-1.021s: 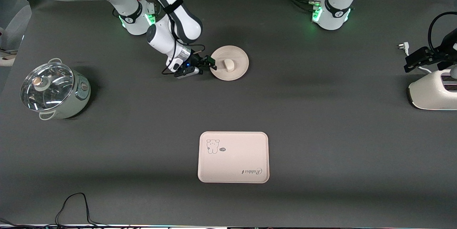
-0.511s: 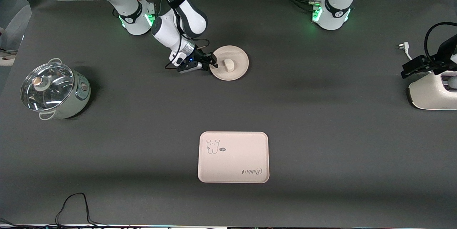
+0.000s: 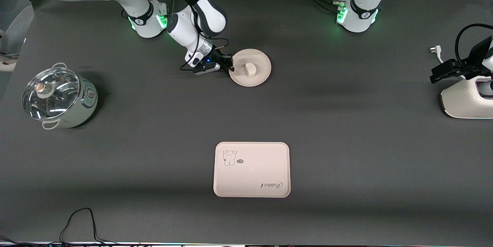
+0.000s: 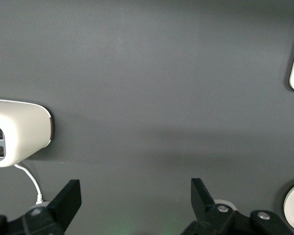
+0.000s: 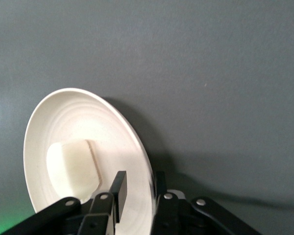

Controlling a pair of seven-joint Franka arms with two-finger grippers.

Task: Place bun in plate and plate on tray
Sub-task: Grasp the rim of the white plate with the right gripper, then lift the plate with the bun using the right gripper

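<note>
The plate (image 3: 262,63) lies on the table near the right arm's base, and the bun (image 3: 249,70) sits in it. My right gripper (image 3: 229,64) is low at the plate's rim on the right arm's side. In the right wrist view one finger (image 5: 119,188) is inside the plate (image 5: 88,117) and the other is outside the rim, closing on it, with the bun (image 5: 73,169) close by. The tray (image 3: 251,179) lies empty much nearer the front camera. My left gripper (image 3: 446,70) hangs open and empty high up beside the toaster; its wrist view shows the gripper (image 4: 135,205) above bare table.
A white electric pot with a glass lid (image 3: 57,98) stands toward the right arm's end. A white toaster (image 3: 466,100) with a white plug cable (image 3: 435,51) stands at the left arm's end, and shows in the left wrist view (image 4: 14,129). A black cable (image 3: 77,220) lies at the front edge.
My right gripper closed in on the plate's rim, and the plate with the bun shifted slightly toward the left arm's end. My left gripper drifted a little beside the toaster.
</note>
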